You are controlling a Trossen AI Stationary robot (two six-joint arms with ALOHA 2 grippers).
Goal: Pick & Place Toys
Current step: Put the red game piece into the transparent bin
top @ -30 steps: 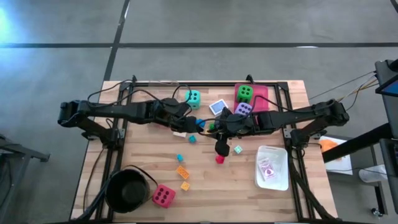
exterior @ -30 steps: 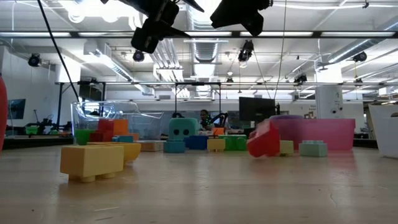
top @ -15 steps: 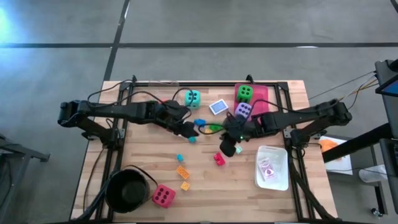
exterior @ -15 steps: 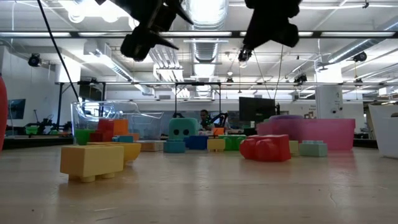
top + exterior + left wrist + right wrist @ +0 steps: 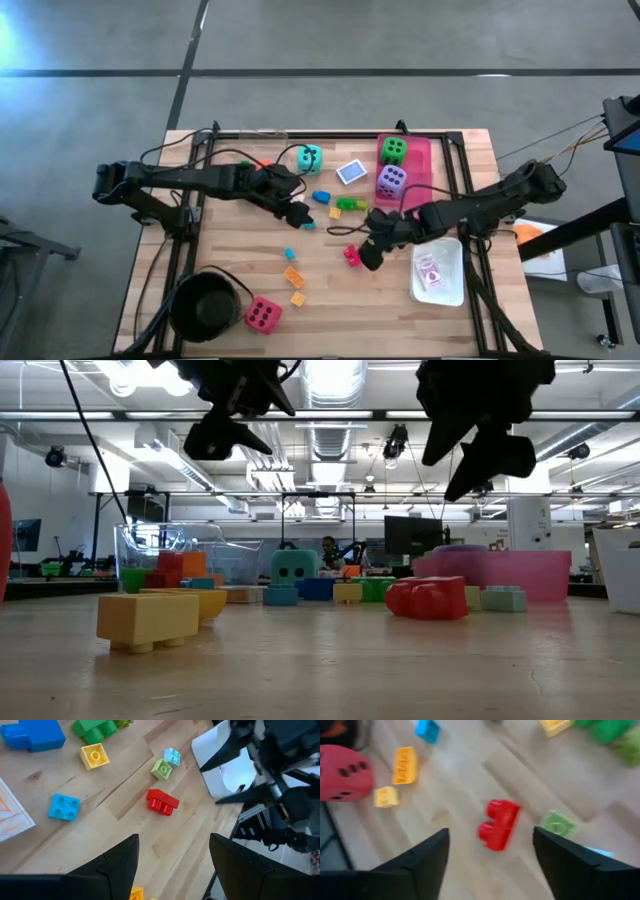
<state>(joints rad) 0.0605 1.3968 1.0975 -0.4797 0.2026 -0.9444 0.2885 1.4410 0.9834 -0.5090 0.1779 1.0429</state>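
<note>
Right now my right gripper (image 5: 368, 256) hangs above the table with its fingers spread and nothing between them, and the red block (image 5: 352, 256) lies flat on the wood just beside it; my wrist view shows that block (image 5: 498, 824) free between my two dark fingers. A small green block (image 5: 558, 824) lies near it. My left gripper (image 5: 300, 216) waits over the middle of the table, fingers parted and empty as well. Around me I count four soft dice: the teal die (image 5: 309, 157) and a picture card (image 5: 350, 172) toward the far edge, the green die (image 5: 392, 150) and purple die (image 5: 391, 180) in the pink tray (image 5: 422, 152), and the pink-red die (image 5: 262, 315) by the black pot (image 5: 201, 304). Two orange blocks (image 5: 293, 276) lie between that die and me. The white tray (image 5: 440, 291) sits close on my outer side.
</note>
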